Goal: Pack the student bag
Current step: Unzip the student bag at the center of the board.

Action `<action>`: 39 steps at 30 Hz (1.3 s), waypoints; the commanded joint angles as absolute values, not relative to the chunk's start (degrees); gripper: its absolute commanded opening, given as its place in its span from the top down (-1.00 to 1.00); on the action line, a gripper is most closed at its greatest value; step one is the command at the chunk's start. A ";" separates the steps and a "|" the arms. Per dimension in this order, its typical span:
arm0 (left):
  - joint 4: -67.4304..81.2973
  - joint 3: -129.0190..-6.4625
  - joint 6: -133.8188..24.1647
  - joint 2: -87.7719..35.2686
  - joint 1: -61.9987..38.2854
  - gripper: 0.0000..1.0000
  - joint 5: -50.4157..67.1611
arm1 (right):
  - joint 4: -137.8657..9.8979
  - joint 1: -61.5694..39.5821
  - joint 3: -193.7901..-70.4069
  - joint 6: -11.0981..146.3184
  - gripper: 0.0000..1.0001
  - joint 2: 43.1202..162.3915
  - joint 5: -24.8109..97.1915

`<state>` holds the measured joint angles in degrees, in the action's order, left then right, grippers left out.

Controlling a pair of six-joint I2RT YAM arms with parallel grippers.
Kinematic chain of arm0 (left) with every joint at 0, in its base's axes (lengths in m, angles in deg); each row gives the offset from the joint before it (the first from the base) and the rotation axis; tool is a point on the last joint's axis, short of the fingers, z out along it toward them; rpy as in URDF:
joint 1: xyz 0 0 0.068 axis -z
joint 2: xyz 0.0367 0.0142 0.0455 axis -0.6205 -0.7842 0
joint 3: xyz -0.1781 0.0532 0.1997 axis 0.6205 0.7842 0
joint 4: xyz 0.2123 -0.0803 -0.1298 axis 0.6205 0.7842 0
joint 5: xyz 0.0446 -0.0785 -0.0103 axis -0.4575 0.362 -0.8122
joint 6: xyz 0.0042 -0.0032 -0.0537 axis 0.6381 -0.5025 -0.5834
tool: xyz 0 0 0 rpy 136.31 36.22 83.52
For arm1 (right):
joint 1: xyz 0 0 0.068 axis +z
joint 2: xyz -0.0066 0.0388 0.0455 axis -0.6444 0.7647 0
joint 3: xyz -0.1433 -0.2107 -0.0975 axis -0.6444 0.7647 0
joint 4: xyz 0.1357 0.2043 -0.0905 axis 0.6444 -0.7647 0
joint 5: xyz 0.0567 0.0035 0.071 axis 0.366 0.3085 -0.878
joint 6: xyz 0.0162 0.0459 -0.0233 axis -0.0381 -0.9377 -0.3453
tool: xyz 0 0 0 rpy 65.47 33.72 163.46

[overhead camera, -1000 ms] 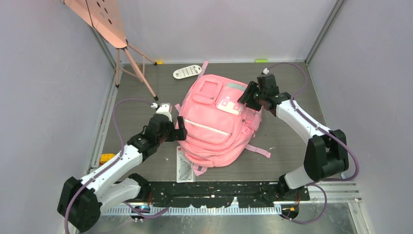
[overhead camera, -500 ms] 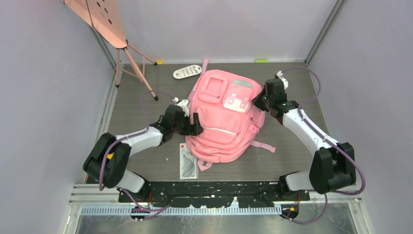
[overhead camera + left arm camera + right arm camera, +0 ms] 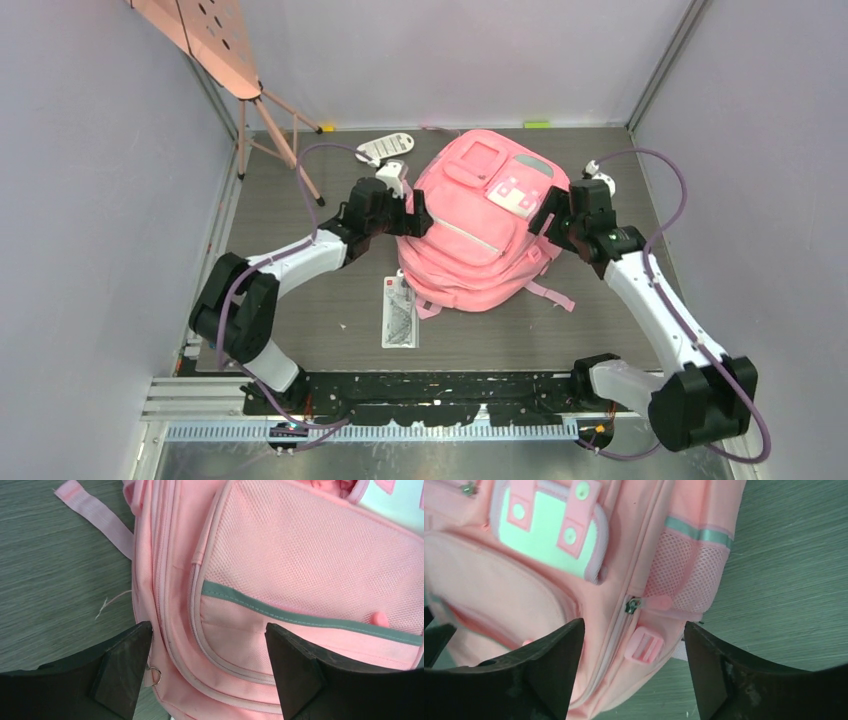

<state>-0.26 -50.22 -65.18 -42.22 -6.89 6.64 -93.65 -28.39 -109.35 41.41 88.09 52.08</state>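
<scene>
The student bag [image 3: 480, 225] lay mid-table [image 3: 500, 340], with the left gripper [image 3: 418, 217] at its left side and the right gripper [image 3: 547, 218] at its right. A remote [image 3: 385, 148] lay behind it to the left, a flat packet [image 3: 399, 312] just before its near left corner, and a folding stand [image 3: 262, 105] in the far left corner.

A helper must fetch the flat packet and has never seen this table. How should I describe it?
Find the big pink backpack mid-table. Just off its near left corner, a flat packet lies on the grey tabletop. It is a thin grey-printed rectangle with a red mark at its far end, unlike the rounded white remote beyond the bag.
</scene>
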 commanded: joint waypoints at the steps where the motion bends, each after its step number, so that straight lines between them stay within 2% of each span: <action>1: 2.26 -51.35 -64.07 -36.47 -7.07 -0.75 5.57 | -94.69 -28.35 -108.63 47.69 -0.65 78.62 46.06; 7: 4.46 -41.05 -72.86 -25.33 -7.07 -0.83 4.04 | -87.29 -27.84 -103.94 48.57 -0.71 74.84 28.09; 13: 4.51 -33.44 -80.42 -18.30 -7.07 -0.87 4.05 | -78.61 -25.45 -101.83 47.28 -0.74 79.48 23.27; 25: -1.80 -28.69 -86.99 -21.28 -7.15 -0.59 6.70 | -76.20 -17.24 -103.70 52.93 -0.74 88.68 36.33; 39: -6.63 -27.62 -88.45 -28.77 -7.15 -0.44 6.04 | -77.63 -14.98 -104.70 59.13 -0.79 89.44 47.63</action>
